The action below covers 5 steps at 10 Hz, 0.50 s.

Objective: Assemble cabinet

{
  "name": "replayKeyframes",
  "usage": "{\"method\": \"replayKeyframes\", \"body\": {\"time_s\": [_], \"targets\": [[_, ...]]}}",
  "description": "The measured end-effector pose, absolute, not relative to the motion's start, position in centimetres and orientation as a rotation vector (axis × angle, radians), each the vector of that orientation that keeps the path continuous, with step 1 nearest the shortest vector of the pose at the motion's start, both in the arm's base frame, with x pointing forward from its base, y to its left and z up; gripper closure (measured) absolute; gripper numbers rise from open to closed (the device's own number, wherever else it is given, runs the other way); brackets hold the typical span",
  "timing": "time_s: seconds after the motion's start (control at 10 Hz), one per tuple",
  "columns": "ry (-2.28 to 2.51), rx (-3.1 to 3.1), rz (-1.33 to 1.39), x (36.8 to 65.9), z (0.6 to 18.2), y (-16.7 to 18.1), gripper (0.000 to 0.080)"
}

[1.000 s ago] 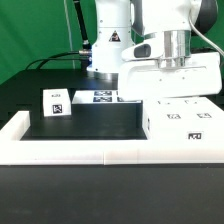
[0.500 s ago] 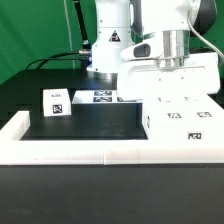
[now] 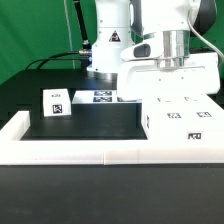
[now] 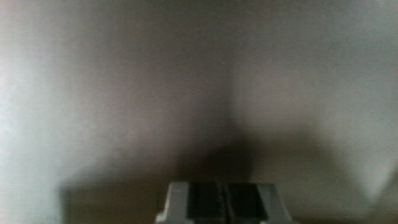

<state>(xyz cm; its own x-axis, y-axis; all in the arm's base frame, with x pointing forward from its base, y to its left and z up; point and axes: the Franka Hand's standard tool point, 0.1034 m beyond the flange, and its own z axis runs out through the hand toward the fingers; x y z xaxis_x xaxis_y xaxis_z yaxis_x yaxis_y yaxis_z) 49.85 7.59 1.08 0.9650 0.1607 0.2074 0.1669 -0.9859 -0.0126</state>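
Black mat (image 3: pixel 95 120), cabinet (image 3: pixel 185 125) inside white rail (image 3: pixel 70 152)

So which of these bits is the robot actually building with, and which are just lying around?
For the job: large white box, small tagged white block.
Just lying about: marker board, white rail, black mat.

We are looking at a robotics lab bench. A white jointed robot arm (image 3: pixel 110 35) stands at twelve o'clock of a black mat (image 3: pixel 90 122) framed by a low white plastic rail (image 3: pixel 100 155). A plain green backdrop (image 3: pixel 30 35) closes the scene behind. Black cables (image 3: pixel 62 56) trail at ten o'clock. Square black-and-white marker tags sit on the flat white marker board (image 3: pixel 100 96) and on white plastic blocks (image 3: pixel 55 103).
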Motion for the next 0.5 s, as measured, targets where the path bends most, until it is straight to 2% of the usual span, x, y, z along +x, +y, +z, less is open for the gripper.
{"method": "replayKeyframes", "body": {"time_s": [0.5], "targets": [[-0.262, -3.075, -0.281, 50.6, 5.1, 8.0, 0.0796]]}}
